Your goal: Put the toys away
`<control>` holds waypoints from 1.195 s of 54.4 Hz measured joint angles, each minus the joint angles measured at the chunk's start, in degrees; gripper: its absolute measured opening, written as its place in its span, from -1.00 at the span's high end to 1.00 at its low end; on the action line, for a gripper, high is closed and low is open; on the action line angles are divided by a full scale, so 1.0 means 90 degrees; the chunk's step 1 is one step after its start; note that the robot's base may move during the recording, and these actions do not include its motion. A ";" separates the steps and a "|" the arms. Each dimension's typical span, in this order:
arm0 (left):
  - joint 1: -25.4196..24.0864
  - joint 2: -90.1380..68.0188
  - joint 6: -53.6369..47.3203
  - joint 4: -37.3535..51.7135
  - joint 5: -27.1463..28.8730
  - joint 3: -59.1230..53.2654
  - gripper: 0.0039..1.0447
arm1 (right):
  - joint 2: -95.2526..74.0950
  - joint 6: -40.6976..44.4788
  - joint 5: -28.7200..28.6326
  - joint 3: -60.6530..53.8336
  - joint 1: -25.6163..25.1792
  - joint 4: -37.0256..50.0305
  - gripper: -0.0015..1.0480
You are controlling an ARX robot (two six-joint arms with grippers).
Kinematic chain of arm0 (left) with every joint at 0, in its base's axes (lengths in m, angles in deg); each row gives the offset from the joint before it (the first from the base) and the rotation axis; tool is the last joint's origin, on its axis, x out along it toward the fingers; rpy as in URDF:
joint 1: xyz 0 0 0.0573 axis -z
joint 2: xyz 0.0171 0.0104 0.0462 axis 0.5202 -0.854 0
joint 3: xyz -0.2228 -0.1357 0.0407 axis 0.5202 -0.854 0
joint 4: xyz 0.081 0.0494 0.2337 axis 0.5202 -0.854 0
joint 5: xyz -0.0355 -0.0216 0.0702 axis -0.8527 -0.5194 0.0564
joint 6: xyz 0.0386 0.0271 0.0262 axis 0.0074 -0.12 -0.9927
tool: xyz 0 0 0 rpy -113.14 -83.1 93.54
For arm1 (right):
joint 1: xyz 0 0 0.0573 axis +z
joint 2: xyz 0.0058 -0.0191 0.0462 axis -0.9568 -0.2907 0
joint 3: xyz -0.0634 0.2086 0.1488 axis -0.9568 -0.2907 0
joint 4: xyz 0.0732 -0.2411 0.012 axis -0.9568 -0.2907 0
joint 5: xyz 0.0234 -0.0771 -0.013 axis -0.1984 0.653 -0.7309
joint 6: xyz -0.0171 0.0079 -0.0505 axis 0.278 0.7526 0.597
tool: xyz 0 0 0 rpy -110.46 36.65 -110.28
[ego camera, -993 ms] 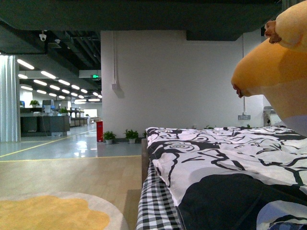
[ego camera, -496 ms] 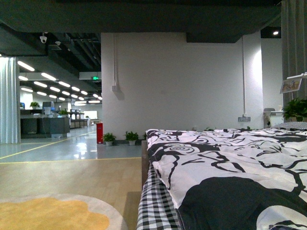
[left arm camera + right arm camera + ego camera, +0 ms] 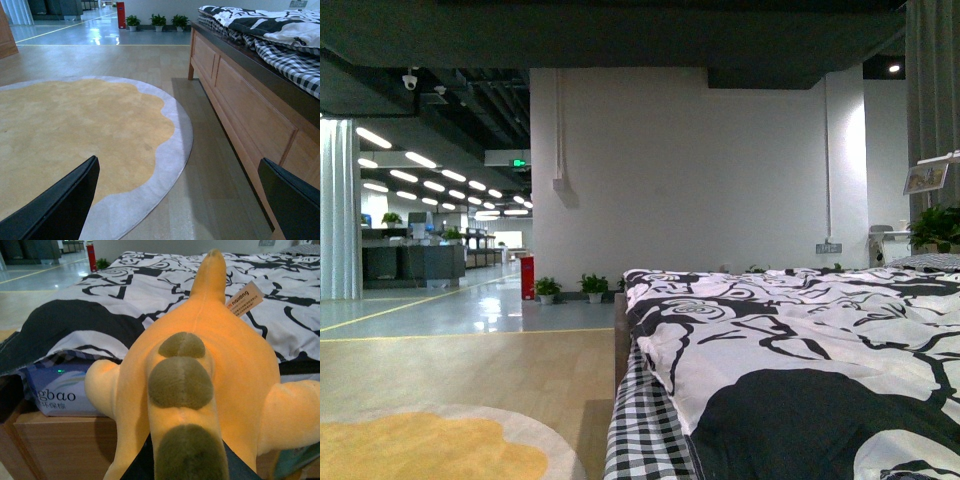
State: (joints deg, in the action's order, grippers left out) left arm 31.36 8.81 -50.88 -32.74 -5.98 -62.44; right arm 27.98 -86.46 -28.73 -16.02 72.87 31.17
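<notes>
Little of the right tool (image 3: 187,469) shows: only two dark slivers at the edge of its wrist view, one on each side of the ridge on the plush animal's back. They press into the toy's back ridge, so the tool is clamped on it. The plush animal fills most of that view (orange-yellow, with a row of olive-brown patches down its back). Its limb on the right is cut off at the side and its head end is out of sight. Whether any part of it rests on the bed (image 3: 65,447) cannot be told. A paper tag (image 3: 245,298) sticks out near its narrow end, the name 'nailong' upside down on it. Behind it lies the black-and-white duvet (image 3: 125,295), and under the duvet's edge sits a blue-and-white box (image 3: 52,390), its lettering partly covered.

The left tool (image 3: 177,200) appears only as two dark fingers (image 3: 65,205) in the corners of its view, standing well apart over the yellow rug (image 3: 75,125) and the wooden floor (image 3: 210,200), beside the bed's wooden side.

The front view takes in the duvet, a checked sheet (image 3: 640,430) below it, the rug's edge and potted plants (image 3: 570,285) by the white wall.
</notes>
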 joint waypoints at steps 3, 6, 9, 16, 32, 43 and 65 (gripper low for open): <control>0.0000 0.0000 0.0000 0.0000 -0.0007 0.0000 -0.88 | 0.0085 0.0000 0.0002 -0.0063 0.0000 0.0002 0.87; 0.0000 0.0000 0.0000 0.0000 -0.0005 0.0000 -0.88 | 0.0131 0.0000 0.0000 -0.0126 0.0000 0.0005 0.87; 0.0000 0.0000 0.0000 0.0000 -0.0007 0.0000 -0.88 | 0.0172 0.0000 0.0000 -0.0180 0.0000 0.0005 0.87; 0.0000 0.0000 0.0000 0.0000 -0.0007 0.0000 -0.88 | 0.0272 0.0000 0.0000 -0.0284 0.0000 0.0039 0.87; 0.0000 0.0000 0.0000 0.0000 -0.0007 0.0000 -0.88 | 0.0525 0.0000 0.0002 -0.0556 0.0000 0.0097 0.87; 0.0000 0.0000 0.0000 0.0000 -0.0007 0.0000 -0.88 | 0.0675 0.0000 0.0007 -0.0714 0.0002 0.0100 0.87; -0.0002 0.0002 0.0000 0.0000 0.0027 0.0000 -0.88 | 0.0675 0.0000 -0.0027 -0.0714 0.0010 0.0100 0.87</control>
State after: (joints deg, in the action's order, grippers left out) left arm 31.34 8.84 -50.88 -32.74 -5.74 -62.44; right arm 34.06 -86.46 -28.97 -22.44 72.96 32.07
